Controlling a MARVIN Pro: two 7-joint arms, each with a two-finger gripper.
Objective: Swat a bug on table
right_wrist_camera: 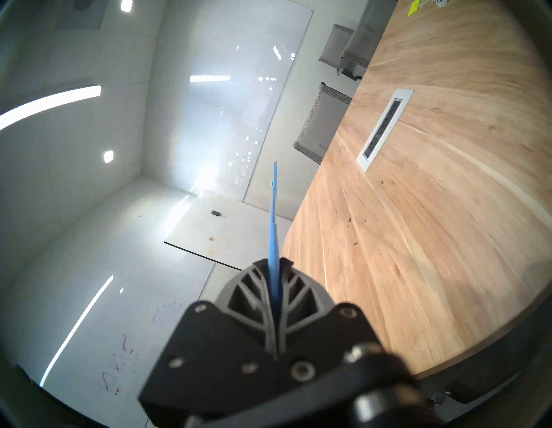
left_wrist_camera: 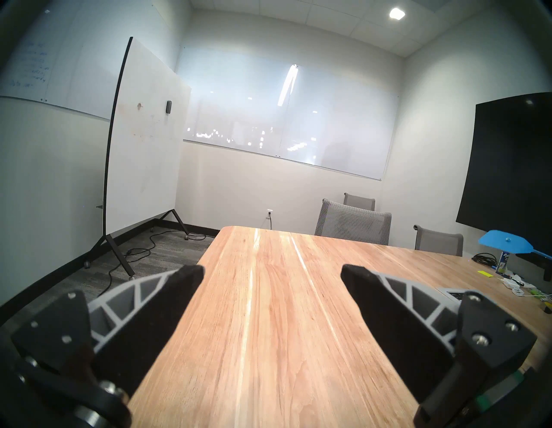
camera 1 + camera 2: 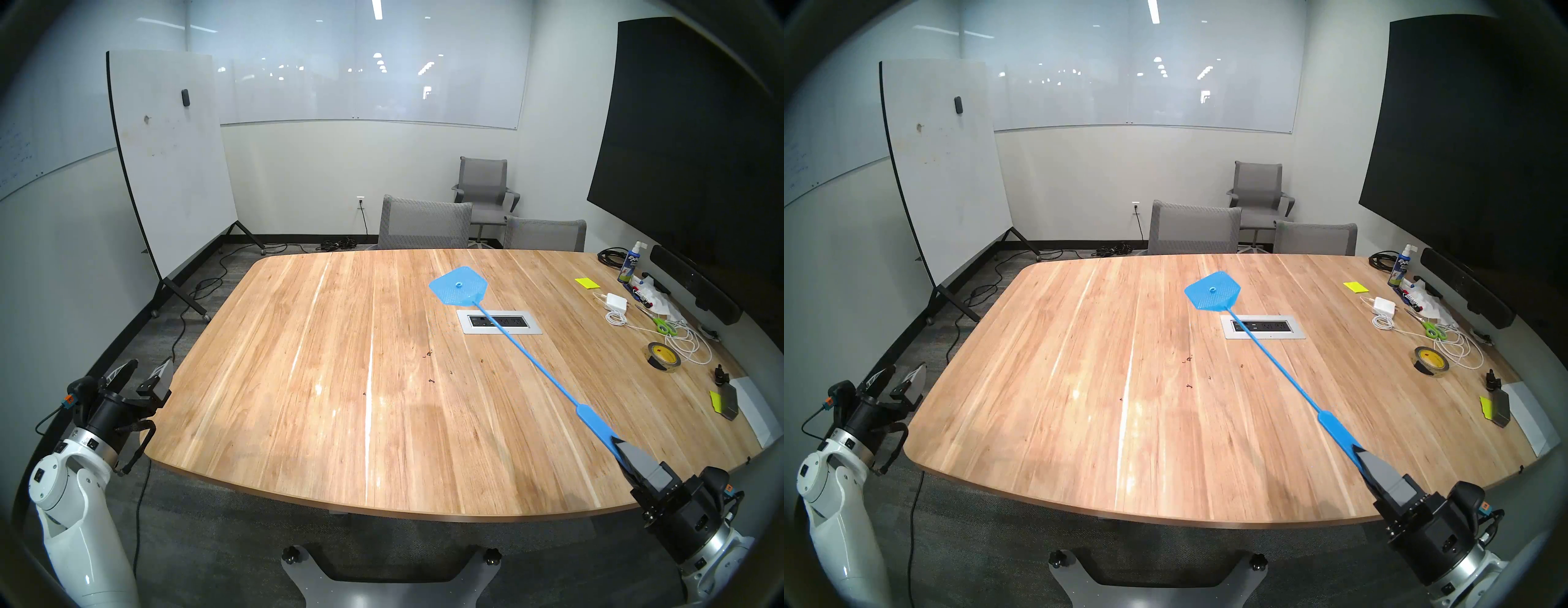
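The bug shows as small dark specks (image 3: 429, 353) (image 3: 1188, 359) (image 1: 349, 220) on the wood table (image 3: 297, 382) (image 3: 1047, 382), near its middle and in front of the silver outlet panel (image 3: 498, 322). My right gripper (image 3: 620, 446) (image 3: 1363, 456) (image 1: 273, 264) is shut on the handle end of a blue fly swatter (image 3: 458, 286) (image 3: 1213, 294). The swatter reaches out over the table with its head in the air, beyond the panel and past the specks. My left gripper (image 3: 148, 367) (image 3: 902, 372) (image 2: 271, 270) is open and empty at the table's near left edge.
Along the table's right side lie a tape roll (image 3: 662, 357), green scissors (image 3: 664, 326), a white charger with cable (image 3: 616, 302), a spray bottle (image 3: 630, 267), yellow notes (image 3: 586, 283) and a black knob (image 3: 720, 373). Grey chairs (image 3: 424, 223) stand behind; a whiteboard (image 3: 169, 161) stands left.
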